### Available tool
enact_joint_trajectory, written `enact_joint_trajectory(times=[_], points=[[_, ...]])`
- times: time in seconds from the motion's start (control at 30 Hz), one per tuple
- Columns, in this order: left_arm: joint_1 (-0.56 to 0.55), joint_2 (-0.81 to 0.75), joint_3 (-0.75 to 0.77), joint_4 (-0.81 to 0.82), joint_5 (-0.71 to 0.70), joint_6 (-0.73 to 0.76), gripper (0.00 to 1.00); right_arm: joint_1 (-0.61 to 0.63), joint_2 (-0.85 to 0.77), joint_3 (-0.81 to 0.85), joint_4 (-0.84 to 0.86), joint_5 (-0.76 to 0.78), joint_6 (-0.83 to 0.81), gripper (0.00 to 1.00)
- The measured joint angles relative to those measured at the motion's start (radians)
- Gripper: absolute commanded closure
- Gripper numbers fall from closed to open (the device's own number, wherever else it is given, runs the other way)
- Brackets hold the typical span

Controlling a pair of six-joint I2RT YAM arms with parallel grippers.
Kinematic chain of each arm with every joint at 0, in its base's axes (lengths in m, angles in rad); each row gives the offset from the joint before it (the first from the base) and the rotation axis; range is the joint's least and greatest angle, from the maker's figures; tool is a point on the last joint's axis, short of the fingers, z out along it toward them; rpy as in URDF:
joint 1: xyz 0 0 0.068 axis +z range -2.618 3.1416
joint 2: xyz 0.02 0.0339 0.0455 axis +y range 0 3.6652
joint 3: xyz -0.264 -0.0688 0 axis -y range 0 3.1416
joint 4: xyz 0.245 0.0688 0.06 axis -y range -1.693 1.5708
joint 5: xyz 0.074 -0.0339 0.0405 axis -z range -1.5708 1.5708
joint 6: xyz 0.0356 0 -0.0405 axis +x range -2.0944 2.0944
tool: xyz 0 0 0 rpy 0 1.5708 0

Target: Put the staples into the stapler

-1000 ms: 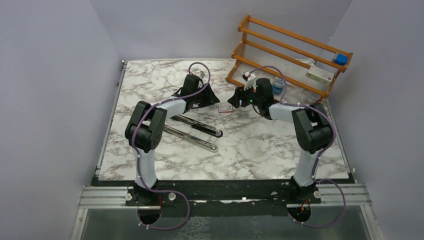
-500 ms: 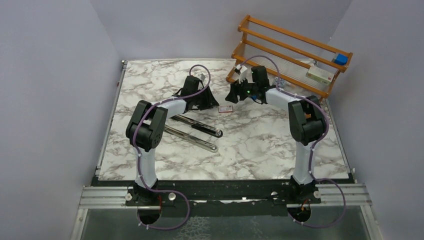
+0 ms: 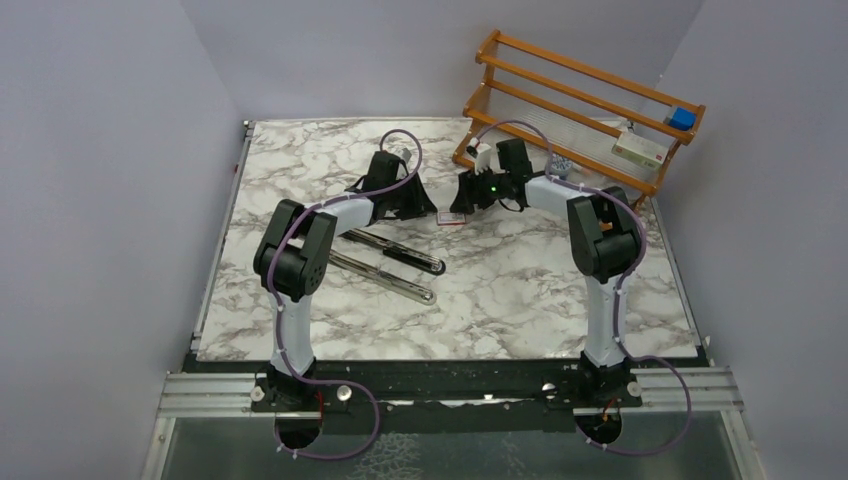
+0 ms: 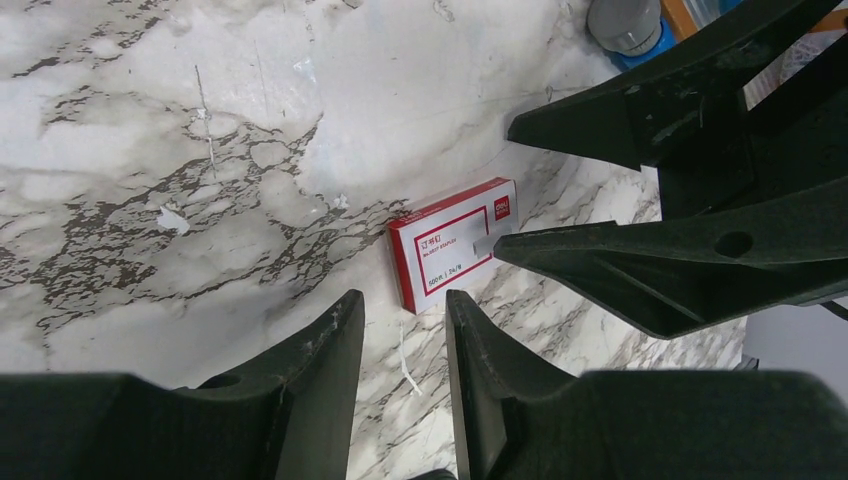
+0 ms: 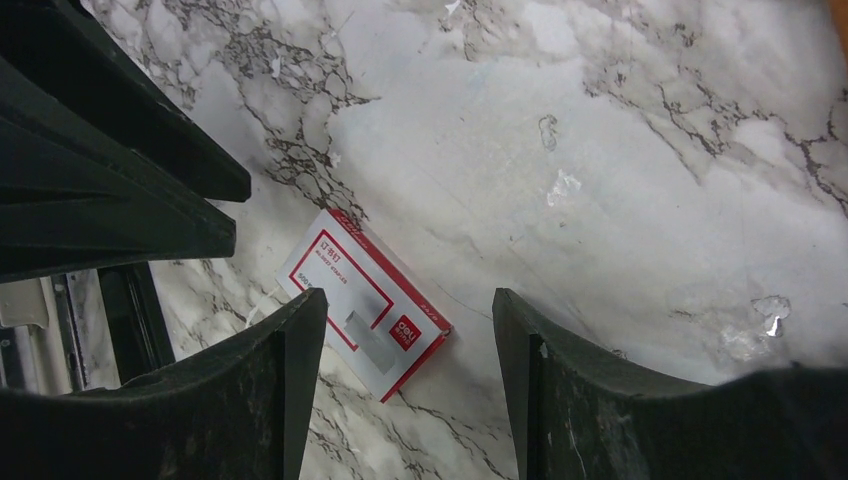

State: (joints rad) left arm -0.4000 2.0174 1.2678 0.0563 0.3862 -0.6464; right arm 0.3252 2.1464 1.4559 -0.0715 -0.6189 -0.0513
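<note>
The right fingers (image 5: 290, 385) gape wide over the staples (image 5: 372, 298), empty; the left fingers (image 4: 318, 385) sit narrowly parted, empty.

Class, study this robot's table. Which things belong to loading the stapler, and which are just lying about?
For the job:
- stapler, lying opened
- staples box, red and white

Just lying about:
- wooden rack
- small blue box on the rack
- white box on the rack

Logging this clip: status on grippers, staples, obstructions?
Left gripper open, empty; right gripper open, empty. Staples box flat between them, not gripped. Stapler lies splayed open. Nothing blocking.
</note>
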Motion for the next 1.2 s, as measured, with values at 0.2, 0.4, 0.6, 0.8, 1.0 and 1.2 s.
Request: enact_joint_trajectory(times=[0.2, 0.4, 0.6, 0.8, 1.0, 1.2], points=[[0.005, 0.001, 0.001, -0.007, 0.000, 0.004, 0.65, 0.000, 0.013, 0.000, -0.008, -0.006, 0.006, 0.34], [0.006, 0.007, 0.002, -0.010, 0.000, 0.004, 0.65, 0.000, 0.013, 0.000, -0.019, -0.033, 0.002, 0.35], [0.006, 0.009, 0.002, -0.014, 0.007, 0.005, 0.66, 0.000, 0.014, -0.001, -0.038, -0.078, -0.003, 0.38], [0.006, 0.018, 0.013, -0.021, 0.011, 0.005, 0.68, 0.000, 0.014, -0.014, -0.034, -0.106, -0.010, 0.40], [0.006, 0.035, 0.035, -0.032, 0.018, 0.014, 0.68, -0.001, 0.007, -0.040, -0.018, -0.139, -0.013, 0.41], [0.006, 0.049, 0.042, -0.048, 0.018, 0.020, 0.71, 0.003, -0.016, -0.083, 0.000, -0.148, -0.017, 0.36]])
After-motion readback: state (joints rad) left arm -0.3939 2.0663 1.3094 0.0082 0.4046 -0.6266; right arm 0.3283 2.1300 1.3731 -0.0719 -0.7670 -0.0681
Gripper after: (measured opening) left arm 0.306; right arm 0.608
